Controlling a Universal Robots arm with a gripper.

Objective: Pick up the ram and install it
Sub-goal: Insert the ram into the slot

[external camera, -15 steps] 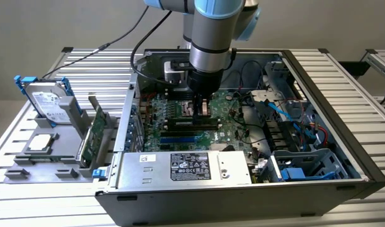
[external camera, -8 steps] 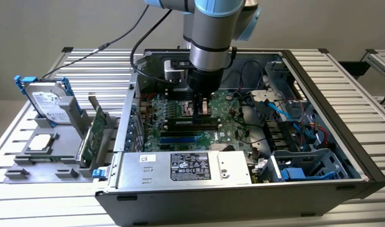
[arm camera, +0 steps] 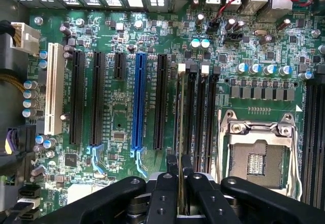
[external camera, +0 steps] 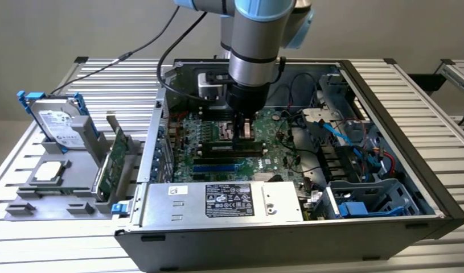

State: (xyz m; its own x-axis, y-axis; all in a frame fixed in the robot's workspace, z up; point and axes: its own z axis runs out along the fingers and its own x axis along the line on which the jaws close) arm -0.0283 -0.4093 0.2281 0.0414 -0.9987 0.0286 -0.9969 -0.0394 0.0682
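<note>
One ram (arm camera: 181, 112) stands clamped in the gripper (arm camera: 180, 167).

You see the ram (arm camera: 181, 112) edge-on only. Its faces and chips cannot be read, and one end is buried between the fingers of the claw (arm camera: 180, 167), which grip it. The claw's body covers part of the processor socket (arm camera: 256, 158). In the exterior view the arm (external camera: 254, 51) is cut off by the picture's upper edge. Print on the power supply label (external camera: 228, 199) is too small to read.
</note>
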